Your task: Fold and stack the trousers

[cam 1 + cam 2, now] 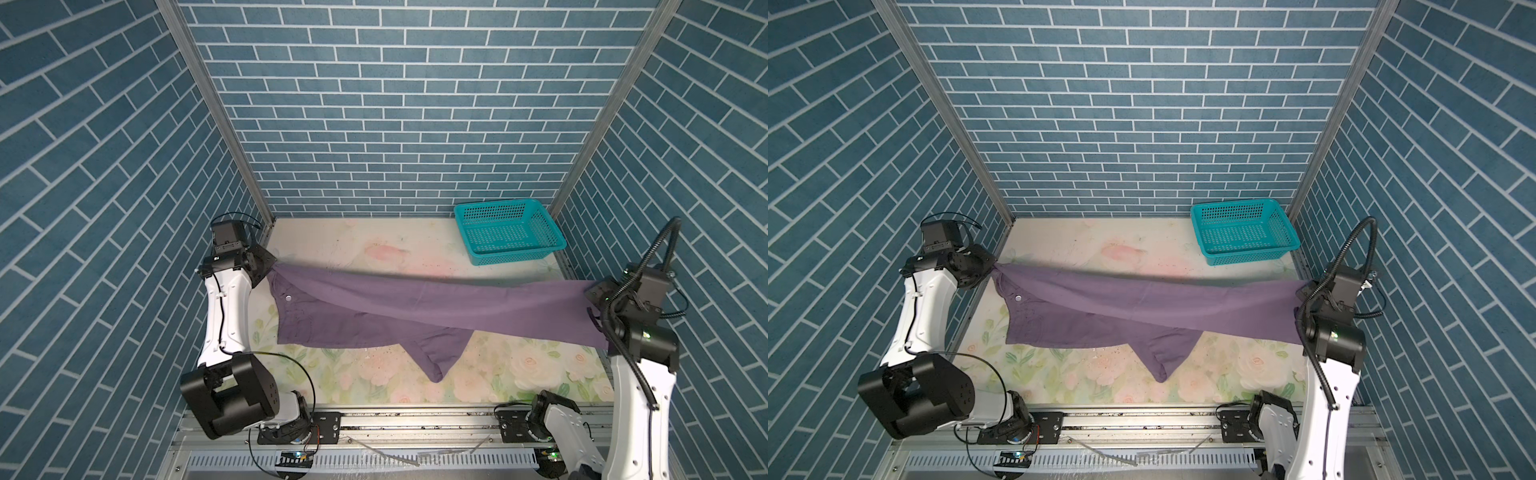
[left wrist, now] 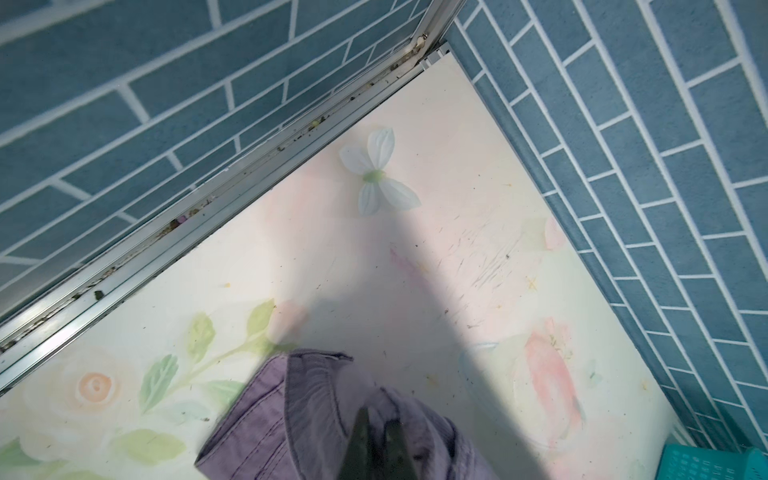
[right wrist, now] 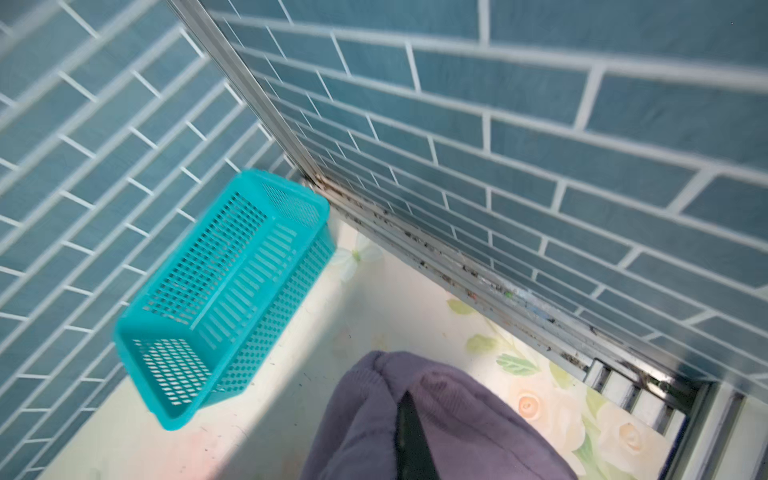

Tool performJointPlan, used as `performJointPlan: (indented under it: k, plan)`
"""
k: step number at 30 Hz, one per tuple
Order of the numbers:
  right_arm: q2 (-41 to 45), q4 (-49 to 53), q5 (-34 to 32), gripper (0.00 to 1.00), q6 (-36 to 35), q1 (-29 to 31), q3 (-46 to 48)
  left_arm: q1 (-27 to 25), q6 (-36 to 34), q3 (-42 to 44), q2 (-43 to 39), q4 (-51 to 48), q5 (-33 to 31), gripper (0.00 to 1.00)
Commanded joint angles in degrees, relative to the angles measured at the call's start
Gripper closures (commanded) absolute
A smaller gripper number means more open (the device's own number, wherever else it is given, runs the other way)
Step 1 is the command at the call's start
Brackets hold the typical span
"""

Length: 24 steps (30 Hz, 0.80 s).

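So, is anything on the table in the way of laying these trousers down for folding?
Nothing visible. The trousers hang stretched between the left gripper and the right gripper, both shut on them, over the table. The teal basket sits in the far right corner, apart from the cloth.

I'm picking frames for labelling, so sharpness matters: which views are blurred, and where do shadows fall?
Right wrist view: motion-smeared, the basket and wall tiles soft. Left wrist view: sharp, with a broad shadow across the table. Both top views: evenly lit, the trousers crisp down to the button.
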State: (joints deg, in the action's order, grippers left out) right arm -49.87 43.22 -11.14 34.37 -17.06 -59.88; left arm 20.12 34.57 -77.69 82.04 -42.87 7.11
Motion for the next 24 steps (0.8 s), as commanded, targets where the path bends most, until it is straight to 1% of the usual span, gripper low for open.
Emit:
performJointPlan:
  k: [1, 4, 8, 11, 12, 13, 15, 16, 17, 19, 20, 24]
  plan:
    - [-4.4, -6.0, 2.6, 1.00, 4.8, -0.3, 8.0, 0.3, 1.5, -1.0, 2.5, 1.7, 0.5, 1.00]
    - [-9.3, -10.1, 3.4, 1.00, 4.8, -0.4, 11.4, -0.6, 1.6, -0.6, 3.5, 3.4, 0.0, 1.00]
    - [-16.9, -16.0, 3.6, 1.00, 3.6, -0.3, 12.1, -3.7, 1.2, -2.7, 6.7, 3.7, -1.7, 1.00]
    - [-22.6, -24.4, 6.9, 1.00, 3.3, -0.3, 12.2, -6.7, 1.6, -4.7, 9.6, 4.2, -2.1, 1.00]
    - [-24.8, -27.2, 7.7, 0.96, 3.1, -0.3, 11.6, -7.6, 1.9, -5.5, 10.6, 4.4, -3.0, 1.00]
    - [-27.2, -28.7, 7.8, 0.87, 2.8, -0.3, 10.5, -8.8, 2.0, -6.3, 11.6, 4.5, -3.6, 1.00]
    - [-31.6, -28.5, 7.9, 0.67, 1.9, -0.3, 7.3, -10.1, 2.0, -8.2, 13.6, 4.4, -3.8, 1.00]
    - [-33.3, -27.2, 7.7, 0.59, 1.6, -0.3, 5.6, -10.7, 2.0, -9.1, 14.5, 4.1, -4.0, 1.00]
    - [-34.3, -26.1, 7.7, 0.54, 1.2, -0.3, 4.5, -11.1, 1.9, -9.6, 15.2, 3.9, -4.2, 1.00]
    - [-34.7, -23.1, 7.3, 0.48, 1.0, -0.3, 3.8, -11.5, 1.7, -10.3, 16.1, 3.8, -4.6, 1.00]
    - [-34.3, -21.8, 6.9, 0.47, 1.0, -0.3, 4.4, -11.6, 1.7, -10.2, 16.2, 4.0, -4.8, 1.00]
    - [-28.9, -20.3, 7.5, 0.45, 1.6, -0.3, 13.3, -11.5, 1.6, -9.3, 16.5, 4.7, -5.0, 1.00]
